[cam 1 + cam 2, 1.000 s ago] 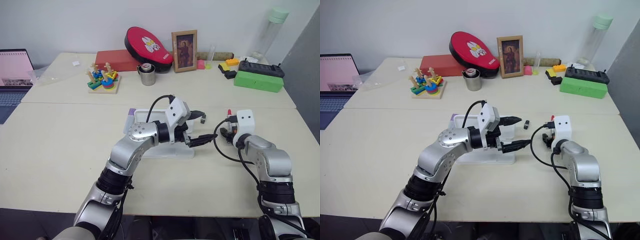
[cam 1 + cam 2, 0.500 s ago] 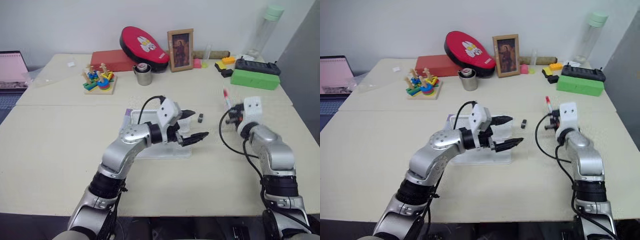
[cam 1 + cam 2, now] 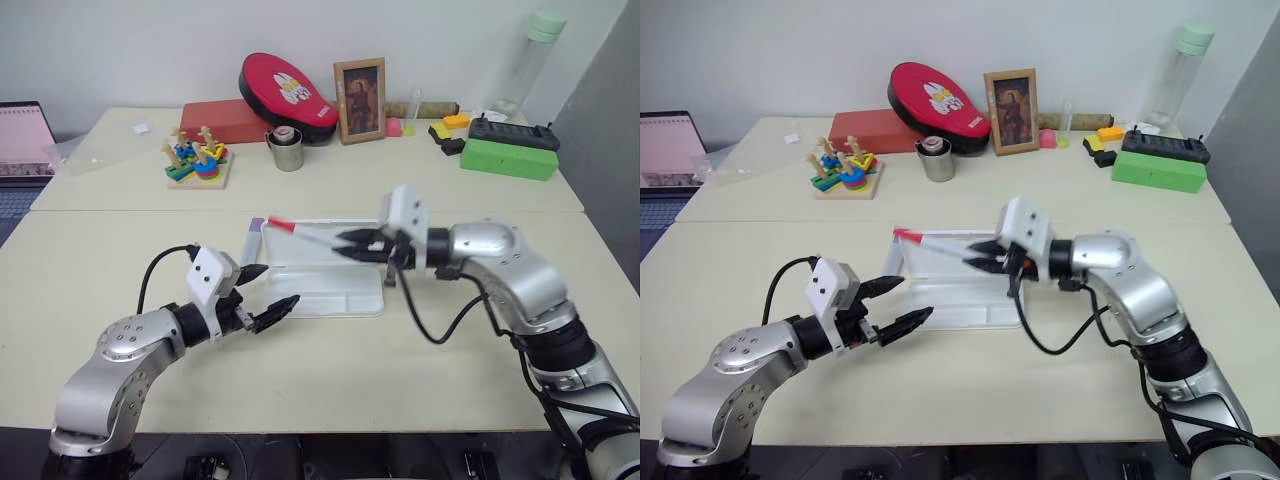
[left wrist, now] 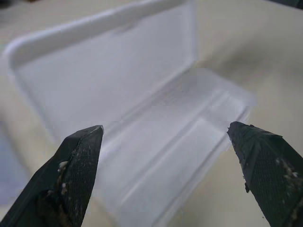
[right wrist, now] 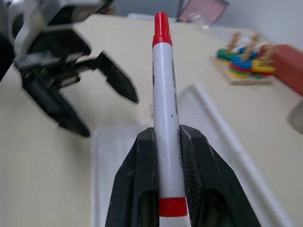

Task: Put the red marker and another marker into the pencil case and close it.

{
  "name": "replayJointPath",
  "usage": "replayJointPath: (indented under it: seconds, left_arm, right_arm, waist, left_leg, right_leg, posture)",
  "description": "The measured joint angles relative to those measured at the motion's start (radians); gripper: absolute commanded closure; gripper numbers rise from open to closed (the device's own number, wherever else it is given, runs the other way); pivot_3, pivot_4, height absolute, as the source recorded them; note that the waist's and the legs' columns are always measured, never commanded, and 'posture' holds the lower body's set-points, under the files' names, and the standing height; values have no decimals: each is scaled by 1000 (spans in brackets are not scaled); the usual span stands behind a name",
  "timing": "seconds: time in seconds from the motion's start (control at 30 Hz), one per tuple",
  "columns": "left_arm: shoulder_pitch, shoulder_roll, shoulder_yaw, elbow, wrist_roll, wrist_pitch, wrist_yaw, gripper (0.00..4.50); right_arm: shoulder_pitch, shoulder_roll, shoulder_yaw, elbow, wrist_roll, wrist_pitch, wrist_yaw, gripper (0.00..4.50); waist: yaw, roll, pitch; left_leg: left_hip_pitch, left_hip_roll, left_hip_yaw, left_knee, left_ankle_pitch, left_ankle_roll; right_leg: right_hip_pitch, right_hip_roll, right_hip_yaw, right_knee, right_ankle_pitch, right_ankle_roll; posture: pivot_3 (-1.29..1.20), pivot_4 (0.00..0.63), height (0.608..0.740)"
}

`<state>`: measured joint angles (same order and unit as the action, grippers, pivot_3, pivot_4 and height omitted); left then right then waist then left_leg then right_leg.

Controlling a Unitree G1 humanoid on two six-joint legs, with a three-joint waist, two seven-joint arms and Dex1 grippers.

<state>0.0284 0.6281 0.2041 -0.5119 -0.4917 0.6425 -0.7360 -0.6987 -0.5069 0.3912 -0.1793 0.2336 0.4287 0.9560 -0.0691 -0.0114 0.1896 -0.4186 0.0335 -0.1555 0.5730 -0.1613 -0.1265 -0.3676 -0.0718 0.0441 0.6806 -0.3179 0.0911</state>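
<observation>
While the right gripper [image 3: 352,246] has its 2 black fingers [image 5: 142,189] squeezed tight on the red marker [image 5: 164,113], that slim pen sticks out almost level above the open pencil case [image 3: 330,290]. The marker has a white round barrel, a bright red cap at the far tip and a red band at the end near the fingers. Its cap points toward the left side of the tabletop [image 3: 120,260], over the case's raised lid.

The pencil case is a flat white plastic box with rounded corners. It lies open near the middle of the tabletop, with the lid standing up on the far side and a shallow tray on the near side. In the left wrist view the tray looks bare.

A short purple-capped highlighter [image 3: 256,226] lies just beside the case's far left corner.

The left gripper [image 3: 262,296] hangs just off the case's near left corner. Its 2 black fingers [image 4: 75,175] are spread wide apart and hold nothing.
</observation>
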Motion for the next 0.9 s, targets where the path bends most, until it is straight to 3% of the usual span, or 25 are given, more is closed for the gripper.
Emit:
replayJointPath:
  seconds: [0.1, 0.43, 0.5, 0.57, 0.9]
  left_arm:
    - [55, 16, 39, -16, -1, -1, 1, 0]
    - [117, 30, 70, -41, -16, -22, 2, 0]
    - [117, 30, 70, -41, -16, -22, 6, 0]
    - [113, 21, 70, -41, -21, -22, 21, 0]
    - [-8, -27, 103, 2, -77, 71, 159, 0]
  right_arm:
    - [-24, 21, 106, 143, -138, -135, 15, 4177]
    - [-99, 100, 143, 504, -294, -401, 44, 4177]
    - [-99, 101, 142, 524, -298, -423, 56, 3475]
    - [-99, 102, 141, 528, -299, -433, 81, 3166]
    - [-99, 103, 61, 441, -252, -375, 130, 741]
  waist:
    - [10, 0, 0]
    - [13, 0, 0]
    - [13, 0, 0]
    - [13, 0, 0]
    - [13, -1, 0]
  left_leg:
    - [0, 0, 0, 0, 0, 0]
    - [0, 0, 0, -1, 0, 0]
    - [0, 0, 0, -1, 0, 0]
    - [0, 0, 0, -1, 0, 0]
    - [0, 0, 0, -1, 0, 0]
  right_leg:
    - [0, 0, 0, 0, 0, 0]
    - [-1, 0, 0, 0, 0, 0]
    - [-1, 0, 0, 0, 0, 0]
    - [-1, 0, 0, 0, 0, 0]
    - [-1, 0, 0, 0, 0, 0]
  posture:
    - [0, 150, 740]
    - [0, 150, 740]
    - [0, 150, 740]
    - [0, 150, 740]
    - [0, 150, 740]
